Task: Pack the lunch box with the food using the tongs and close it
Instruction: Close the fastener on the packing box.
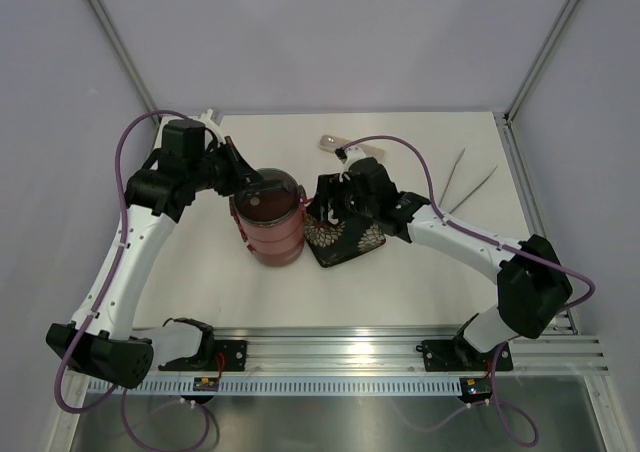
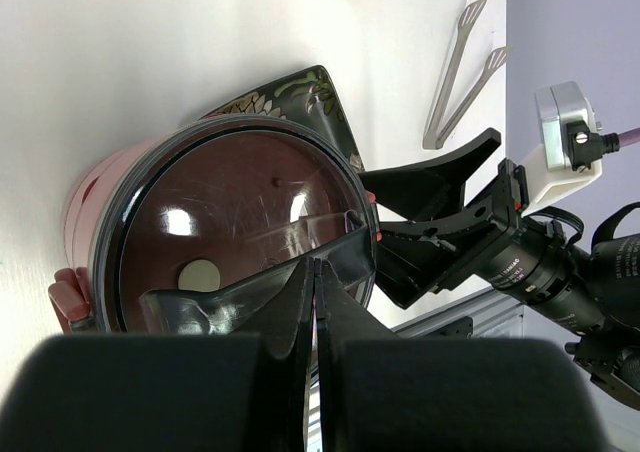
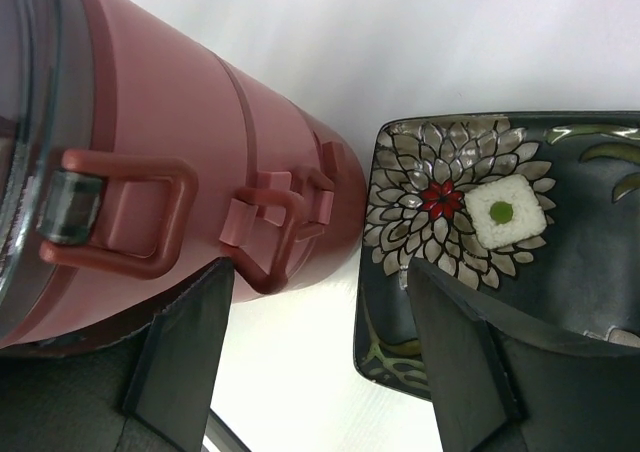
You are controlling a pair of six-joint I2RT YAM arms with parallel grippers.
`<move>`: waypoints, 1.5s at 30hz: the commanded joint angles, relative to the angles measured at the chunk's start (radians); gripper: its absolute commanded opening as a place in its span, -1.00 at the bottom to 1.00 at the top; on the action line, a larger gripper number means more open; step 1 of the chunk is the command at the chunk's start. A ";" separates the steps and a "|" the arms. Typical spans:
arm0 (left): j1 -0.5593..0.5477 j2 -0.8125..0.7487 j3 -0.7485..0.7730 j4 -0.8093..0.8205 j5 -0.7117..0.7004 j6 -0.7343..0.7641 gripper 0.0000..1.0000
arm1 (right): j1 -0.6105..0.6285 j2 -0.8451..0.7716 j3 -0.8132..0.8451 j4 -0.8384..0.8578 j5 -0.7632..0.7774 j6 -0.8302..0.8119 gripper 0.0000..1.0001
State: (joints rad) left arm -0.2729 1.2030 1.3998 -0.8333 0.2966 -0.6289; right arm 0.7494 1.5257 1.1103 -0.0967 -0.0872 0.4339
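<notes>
The lunch box [image 1: 270,240] stands stacked as one dusty-red tower left of the plate, with its grey round top lid [image 2: 230,197] on. My left gripper [image 1: 243,180] is shut, and its tips [image 2: 316,264] rest against the lid's handle [image 2: 240,294] with nothing between them. My right gripper [image 3: 320,322] is open beside the tower's right wall, one finger [image 3: 185,342] by the red side latches [image 3: 275,222], the other finger [image 3: 460,342] over the plate. The tongs [image 1: 468,180] lie untouched on the table at the right. Food shows on the plate.
The black flower-patterned plate [image 1: 345,240] sits right of the lunch box and touches it, with a small white square [image 3: 505,212] on it. A translucent oblong case [image 1: 350,147] lies at the back. The cell's frame posts stand at the far corners.
</notes>
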 commanded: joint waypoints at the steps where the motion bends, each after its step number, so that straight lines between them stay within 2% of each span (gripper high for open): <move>1: -0.003 -0.013 -0.019 -0.035 -0.019 0.024 -1.00 | -0.021 0.030 0.020 0.000 0.018 0.025 0.55; 14: -0.003 -0.019 -0.021 -0.043 -0.028 0.028 -1.00 | -0.044 0.008 0.031 -0.041 0.043 0.051 0.54; 24: -0.003 -0.026 0.013 -0.067 -0.063 0.040 -1.00 | -0.053 0.140 0.190 -0.213 0.083 0.034 0.50; 28: 0.003 -0.028 0.034 -0.085 -0.103 0.046 -1.00 | -0.041 0.183 0.227 -0.225 0.063 0.002 0.51; 35: 0.152 -0.094 -0.053 -0.044 -0.100 -0.008 -1.00 | -0.015 0.202 0.260 -0.213 -0.012 -0.020 0.50; 37: 0.190 -0.114 -0.082 -0.043 -0.103 -0.028 -1.00 | -0.015 0.188 0.253 -0.218 0.016 -0.026 0.51; 45: 0.209 -0.109 -0.163 -0.052 -0.145 -0.052 -1.00 | -0.088 0.139 0.194 -0.293 0.069 0.012 0.49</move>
State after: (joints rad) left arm -0.0719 1.0996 1.2495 -0.8955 0.1902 -0.6662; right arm 0.6819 1.7267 1.3186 -0.3599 -0.0422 0.4355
